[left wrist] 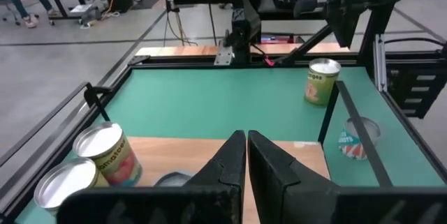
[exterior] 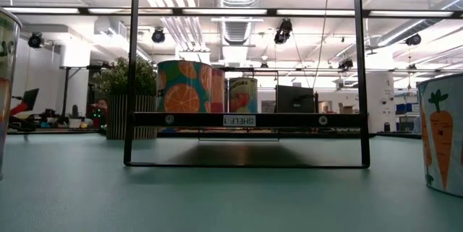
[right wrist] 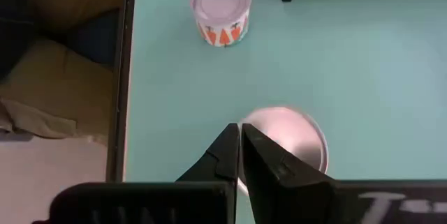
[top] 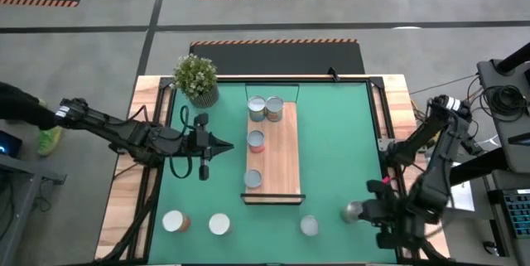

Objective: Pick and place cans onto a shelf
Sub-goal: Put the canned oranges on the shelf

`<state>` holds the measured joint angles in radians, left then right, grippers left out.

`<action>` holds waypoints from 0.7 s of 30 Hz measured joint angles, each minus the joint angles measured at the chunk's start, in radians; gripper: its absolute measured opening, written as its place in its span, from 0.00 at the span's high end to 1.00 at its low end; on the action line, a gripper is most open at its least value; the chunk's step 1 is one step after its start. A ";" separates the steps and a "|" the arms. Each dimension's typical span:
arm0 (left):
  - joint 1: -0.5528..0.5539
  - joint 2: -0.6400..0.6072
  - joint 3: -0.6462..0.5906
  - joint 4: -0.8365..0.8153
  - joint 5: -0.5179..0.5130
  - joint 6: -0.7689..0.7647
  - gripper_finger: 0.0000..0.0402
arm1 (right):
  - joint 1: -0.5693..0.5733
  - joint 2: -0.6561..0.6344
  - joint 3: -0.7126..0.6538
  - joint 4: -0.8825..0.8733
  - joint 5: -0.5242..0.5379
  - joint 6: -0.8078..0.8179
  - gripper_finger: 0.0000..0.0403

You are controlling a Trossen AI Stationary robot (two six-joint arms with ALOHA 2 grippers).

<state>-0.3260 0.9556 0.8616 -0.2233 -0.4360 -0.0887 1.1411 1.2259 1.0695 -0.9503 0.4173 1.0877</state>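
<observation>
Four cans (top: 265, 108) sit on the shelf (top: 281, 154): two side by side at its far end, one mid-plank on the left edge, one near the near end, also left. Four more are on the green mat (top: 339, 150) along the near side: two at near left, just apart from each other, one right of the shelf's near end with a carrot label, and one farther right by the right gripper (top: 374, 211). Right gripper hovers at near right, fingers pressed together, holding nothing; in its wrist view the closed tips sit directly over that can's silver top (right wrist: 283, 147), contact can't be told. Left gripper (top: 225, 145) is left of the shelf at mid-length, pointing at it, fingers also pressed together and empty. Potted plant (top: 196, 79) stands at the far left corner of the mat, apart from the cans.
</observation>
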 joint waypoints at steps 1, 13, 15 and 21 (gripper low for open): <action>0.000 0.002 0.000 0.004 0.000 0.000 1.00 | 0.029 0.000 -0.012 0.001 0.032 0.009 0.98; 0.000 0.005 0.000 0.061 -0.001 0.000 1.00 | 0.089 -0.001 -0.090 -0.003 0.157 0.127 0.97; 0.000 0.005 0.000 0.061 -0.002 0.000 1.00 | 0.089 -0.002 -0.085 -0.018 0.160 0.150 0.95; 0.000 0.005 0.005 0.063 -0.024 0.000 1.00 | 0.089 -0.002 -0.072 -0.051 0.161 0.272 0.81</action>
<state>-0.3260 0.9604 0.8665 -0.1604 -0.4604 -0.0883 1.2301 1.2240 0.9980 -1.0008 0.5781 1.3602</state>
